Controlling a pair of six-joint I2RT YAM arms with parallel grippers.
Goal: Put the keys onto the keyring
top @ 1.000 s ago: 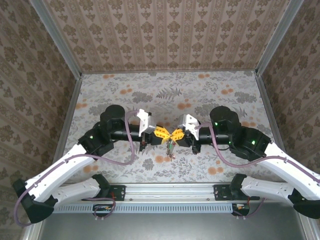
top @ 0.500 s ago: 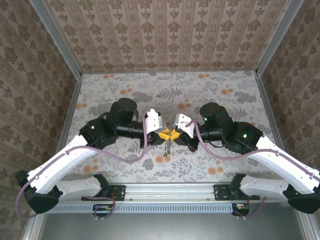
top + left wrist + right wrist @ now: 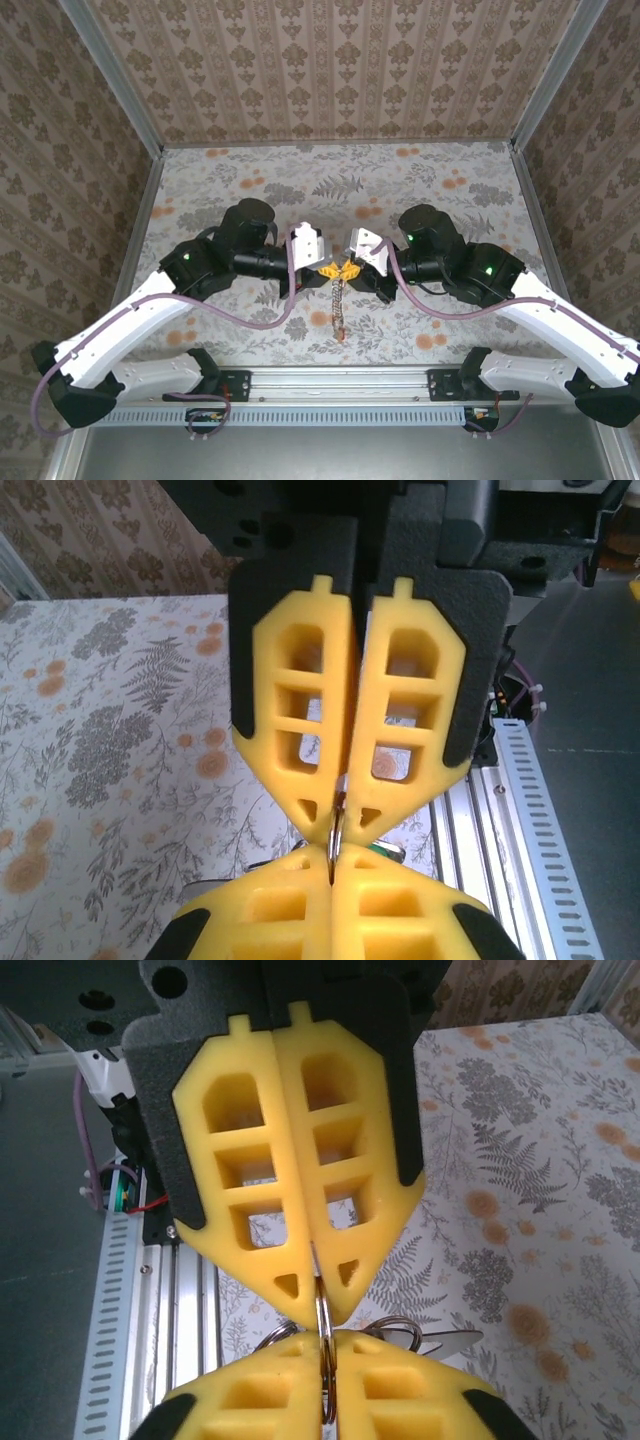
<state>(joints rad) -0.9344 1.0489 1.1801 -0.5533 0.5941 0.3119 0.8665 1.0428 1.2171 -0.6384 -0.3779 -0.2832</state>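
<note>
Since a moment ago the keys (image 3: pixel 341 312) are seen hanging lower beneath the claws. The left claw (image 3: pixel 324 268) and the right claw (image 3: pixel 351 269) are set tip to tip, each pressed together on the thin wire of the keyring (image 3: pixel 323 1322). All is held above the table (image 3: pixel 450 190), midway between its side edges, nearer the near edge.

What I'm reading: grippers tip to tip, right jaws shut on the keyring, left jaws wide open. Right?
No: the left gripper is also shut on the keyring, jaws together, as the left wrist view shows. The rest stands: tip to tip, right gripper shut on it.
</note>
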